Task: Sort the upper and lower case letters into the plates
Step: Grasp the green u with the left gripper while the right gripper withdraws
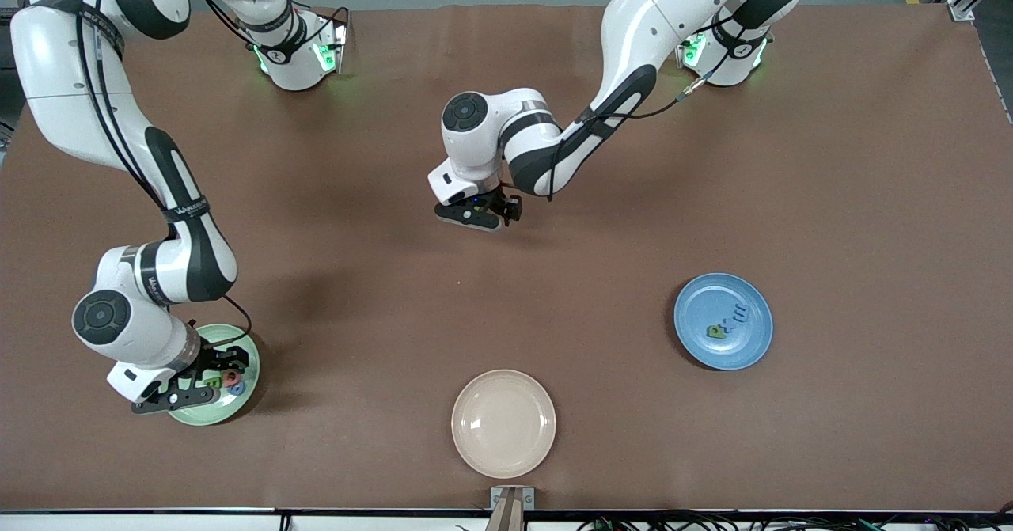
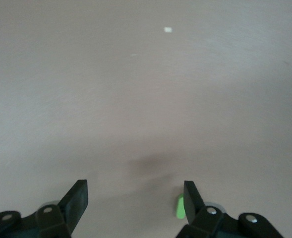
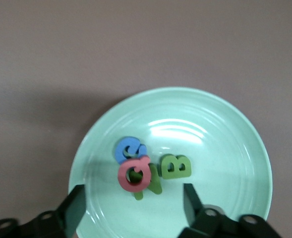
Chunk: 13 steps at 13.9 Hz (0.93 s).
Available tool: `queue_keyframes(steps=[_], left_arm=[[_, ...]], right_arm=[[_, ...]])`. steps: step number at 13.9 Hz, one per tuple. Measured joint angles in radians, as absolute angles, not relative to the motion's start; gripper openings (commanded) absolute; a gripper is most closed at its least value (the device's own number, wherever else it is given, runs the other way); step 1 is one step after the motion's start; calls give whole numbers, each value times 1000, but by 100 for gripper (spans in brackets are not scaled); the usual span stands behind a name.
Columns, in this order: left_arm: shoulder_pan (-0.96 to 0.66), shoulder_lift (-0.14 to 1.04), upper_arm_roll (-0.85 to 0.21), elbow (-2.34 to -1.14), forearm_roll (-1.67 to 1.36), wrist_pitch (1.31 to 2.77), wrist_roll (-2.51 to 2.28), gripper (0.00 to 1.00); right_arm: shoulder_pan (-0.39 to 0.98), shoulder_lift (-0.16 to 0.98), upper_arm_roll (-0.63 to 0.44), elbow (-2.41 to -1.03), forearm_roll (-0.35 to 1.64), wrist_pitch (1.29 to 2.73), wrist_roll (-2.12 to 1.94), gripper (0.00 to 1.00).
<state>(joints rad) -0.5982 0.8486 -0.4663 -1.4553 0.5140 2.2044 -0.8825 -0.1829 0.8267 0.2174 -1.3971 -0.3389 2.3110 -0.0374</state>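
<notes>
Brown worktop (image 1: 831, 159) carries three plates: mint plate (image 3: 225, 124) at eight o'clock, blue plate (image 1: 752, 349) at four (both holding letters), cream plate (image 1: 503, 423) at six. Right claw (image 3: 134, 198) gapes empty over pink letter (image 3: 134, 174), blue letter (image 3: 127, 148), green B (image 3: 175, 166). Left claw (image 2: 136, 196) spreads empty mid-worktop.

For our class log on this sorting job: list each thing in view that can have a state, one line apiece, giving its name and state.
mint green plate: holds four letters.
pink-red letter: lying on other letters in the mint green plate.
blue plate: holds a few letters.
cream plate: empty.
right gripper: open, over the mint green plate, holding nothing.
left gripper: open, over the table's middle, a green letter at one finger.
</notes>
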Motion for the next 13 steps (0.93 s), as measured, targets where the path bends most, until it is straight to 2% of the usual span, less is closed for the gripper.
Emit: queue_keyframes(steps=[4, 6, 8, 10, 13], left_arm=[[-654, 897, -467, -1409, 513, 2210, -857, 71], [-675, 905, -467, -1407, 513, 2210, -857, 70], [-680, 914, -465, -1406, 513, 2210, -856, 63], [-678, 924, -462, -1406, 513, 2210, -852, 59], [-678, 933, -461, -1405, 512, 2210, -850, 36]], right_arm=[[-177, 759, 230, -1380, -332, 2242, -125, 100], [-176, 673, 237, -1373, -299, 2161, -138, 100], [-166, 563, 236, -1369, -232, 2041, -145, 100], [-134, 466, 194, -1371, -149, 1938, -145, 100], [-86, 368, 76, -1373, -29, 1806, -151, 100]])
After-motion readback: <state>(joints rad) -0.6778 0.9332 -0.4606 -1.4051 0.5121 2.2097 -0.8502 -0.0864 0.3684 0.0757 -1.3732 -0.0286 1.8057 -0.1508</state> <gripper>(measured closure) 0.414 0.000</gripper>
